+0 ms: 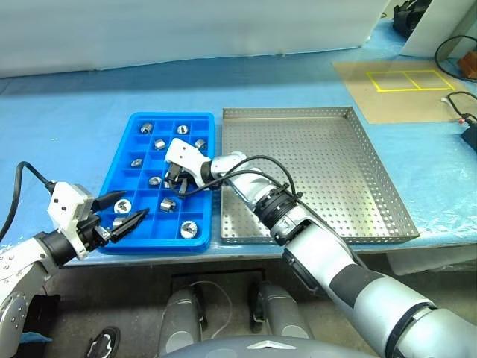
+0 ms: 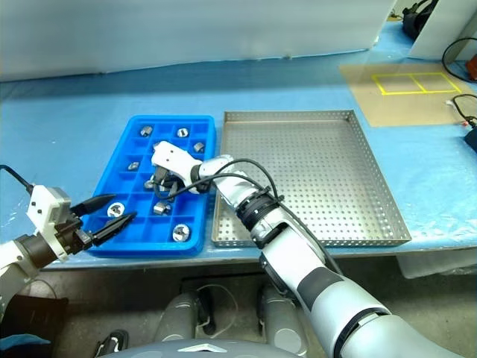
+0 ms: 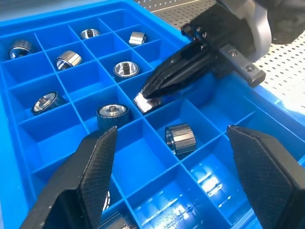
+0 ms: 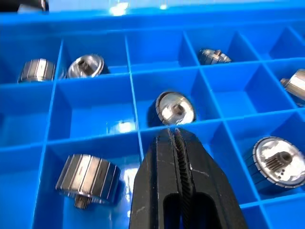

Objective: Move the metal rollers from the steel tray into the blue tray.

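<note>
The right gripper (image 1: 173,183), its two black fingers pressed flat together, hangs over the middle of the blue tray (image 1: 171,117), where the metal rollers (image 1: 188,229) lie scattered one to a compartment. The left gripper (image 1: 128,206) waits with its fingers spread wide above the tray's near corner. The steel tray (image 1: 287,112) sits just beside it, its perforated floor apparently bare, so the transfer looks nearly done. For the step in hand, the closed fingers should probably rise straight up, clear of the thin dividers and of the dark-rimmed roller (image 4: 176,109) lying just past their tips. Dragging sideways could knock a roller out of its cell. The left gripper is best kept out of that path. A check of the steel tray should come before any new reach, because the right forearm crosses its left and near edges and a roller could sit beneath it. A small bright fleck (image 3: 144,102) shows at the fingertips in the left wrist view, and it cannot be told whether it is a pinched scrap, a glint or part of a roller behind. Several rollers lean on their sides, and those at the far rim are too small to read.
</note>
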You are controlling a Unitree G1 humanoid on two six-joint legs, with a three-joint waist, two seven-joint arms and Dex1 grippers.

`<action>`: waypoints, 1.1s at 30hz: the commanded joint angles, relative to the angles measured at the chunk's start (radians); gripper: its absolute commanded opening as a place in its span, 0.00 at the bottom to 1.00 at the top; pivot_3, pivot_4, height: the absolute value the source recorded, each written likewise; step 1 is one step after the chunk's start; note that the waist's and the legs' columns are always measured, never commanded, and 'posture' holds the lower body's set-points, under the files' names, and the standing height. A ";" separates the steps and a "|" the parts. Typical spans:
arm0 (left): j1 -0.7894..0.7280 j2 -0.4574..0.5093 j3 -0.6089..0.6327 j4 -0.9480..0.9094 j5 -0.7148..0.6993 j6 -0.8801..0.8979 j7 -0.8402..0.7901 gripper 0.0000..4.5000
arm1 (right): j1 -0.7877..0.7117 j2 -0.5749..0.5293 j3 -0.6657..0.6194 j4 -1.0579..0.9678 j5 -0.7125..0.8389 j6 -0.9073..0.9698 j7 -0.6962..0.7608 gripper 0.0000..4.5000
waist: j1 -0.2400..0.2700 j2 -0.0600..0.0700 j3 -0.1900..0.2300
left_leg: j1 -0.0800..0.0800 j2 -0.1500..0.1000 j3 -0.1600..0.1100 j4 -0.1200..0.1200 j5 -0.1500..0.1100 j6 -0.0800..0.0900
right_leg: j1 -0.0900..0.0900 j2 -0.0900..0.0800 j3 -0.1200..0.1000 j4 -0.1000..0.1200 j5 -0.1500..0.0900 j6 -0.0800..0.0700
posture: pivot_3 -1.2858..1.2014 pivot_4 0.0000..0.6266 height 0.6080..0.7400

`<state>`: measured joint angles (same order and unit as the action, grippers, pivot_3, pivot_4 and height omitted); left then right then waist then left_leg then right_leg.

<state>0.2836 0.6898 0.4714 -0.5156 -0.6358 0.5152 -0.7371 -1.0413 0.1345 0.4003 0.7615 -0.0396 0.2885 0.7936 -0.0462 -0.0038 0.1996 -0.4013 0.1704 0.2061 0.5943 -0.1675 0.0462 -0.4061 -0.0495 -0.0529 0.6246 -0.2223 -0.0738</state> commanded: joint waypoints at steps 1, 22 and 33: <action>-0.008 0.000 0.003 -0.036 -0.014 0.000 0.007 0.87 | -0.003 0.041 -0.025 -0.062 0.027 0.006 0.010 0.01 | 0.000 0.000 0.000 | 0.000 0.000 0.000 0.000 0.000 0.000 | 0.000 0.000 0.000 0.000 0.000 0.000 | 0.38 0.24 1.00; -0.158 -0.067 -0.011 -0.056 -0.083 0.038 0.153 0.87 | -0.051 -0.117 -0.215 -0.284 0.191 0.122 0.148 0.01 | 0.008 0.000 0.000 | 0.000 0.000 0.000 0.000 0.000 0.000 | 0.001 0.000 0.000 0.000 0.000 0.000 | 0.39 0.24 1.00; -0.235 -0.239 -0.120 -0.090 -0.030 -0.007 0.337 0.87 | 0.108 -0.391 -0.307 -0.445 0.296 0.269 0.239 0.01 | 0.030 -0.002 -0.001 | 0.000 0.000 0.000 0.001 0.000 0.000 | 0.003 0.000 0.000 -0.001 0.000 -0.001 | 0.45 0.24 1.00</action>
<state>0.0571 0.4574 0.3584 -0.5717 -0.6809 0.5416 -0.4163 -0.9477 -0.2481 0.0923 0.3720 0.2227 0.5454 0.9964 -0.0159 -0.0055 0.1987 -0.4010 0.1703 0.2057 0.5952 -0.1674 0.0468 -0.4034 -0.0496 -0.0530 0.6233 -0.2219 -0.0744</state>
